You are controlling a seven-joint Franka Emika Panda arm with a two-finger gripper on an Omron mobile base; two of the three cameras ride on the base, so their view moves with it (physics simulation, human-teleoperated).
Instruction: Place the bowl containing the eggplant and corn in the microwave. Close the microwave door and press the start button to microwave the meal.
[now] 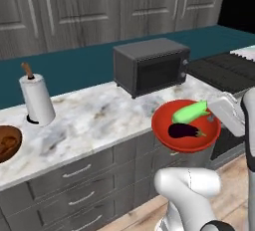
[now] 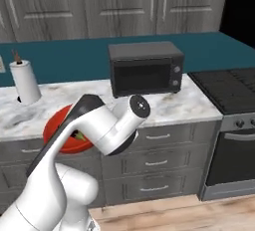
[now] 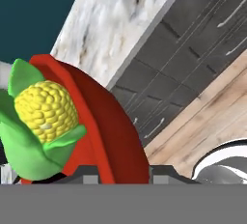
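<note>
The tool of the white arm grips the right-hand rim of the shallow round glossy red bowl, jaws narrowed onto that rim; in the hand view the rim runs down between the fingertips at the bottom edge. The bowl is carried in the air at the front edge of the counter, partly over the marbled white top and partly out over the grey drawer fronts. Inside it lie the small glossy dark purple eggplant, nearer the robot, and just behind it the pale green husked corn cob, the two side by side and close together. The hand view shows the cob's yellow kernelled end wrapped in green husk, resting against the red wall of the bowl. In the right base view the bowl shows red behind the arm's white forearm.

Farther back on the counter stands a small dark grey box oven with two round knobs on its right. To the left stands an upright white paper towel roll on a wooden holder, and at the left edge a brown wooden bowl. To the right of the counter sits a black stovetop.
</note>
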